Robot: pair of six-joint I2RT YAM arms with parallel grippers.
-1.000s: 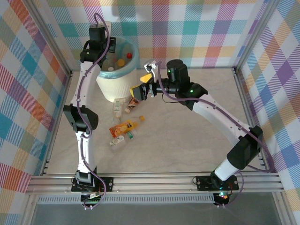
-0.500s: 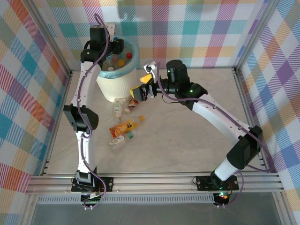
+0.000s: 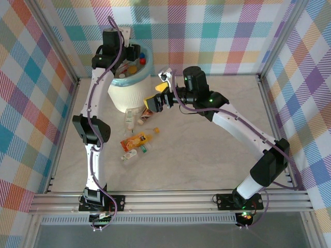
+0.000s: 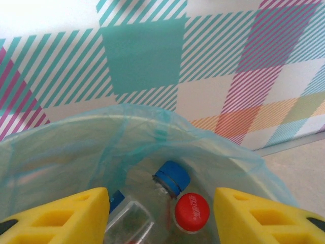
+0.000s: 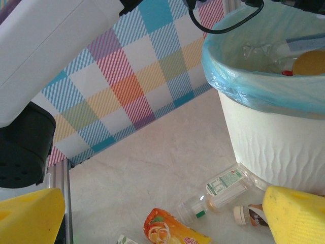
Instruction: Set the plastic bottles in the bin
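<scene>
The white ribbed bin (image 3: 125, 96) with its teal bag stands at the back left. My left gripper (image 3: 133, 53) hangs over its mouth. In the left wrist view this gripper (image 4: 160, 204) is open with nothing between its yellow fingers (image 4: 76, 213). Below lie a blue-capped bottle (image 4: 170, 178), a red-capped bottle (image 4: 191, 210) and a clear one (image 4: 129, 221) inside the bin (image 4: 127, 115). My right gripper (image 3: 154, 102) is open beside the bin, above bottles on the table: a clear one (image 5: 224, 189), a brown-labelled one (image 5: 250, 215) and an orange one (image 5: 170, 231).
Loose bottles (image 3: 136, 140) lie in a cluster in front of the bin, between the two arms. Checked walls and a metal frame (image 3: 77, 82) close in the table. The left arm's elbow (image 3: 90, 129) stands left of the cluster. Bare tabletop (image 3: 207, 155) stretches to the right.
The left arm has shifted slightly right and farther over the bin's mouth. The right arm and the bottles on the table have stayed put.
</scene>
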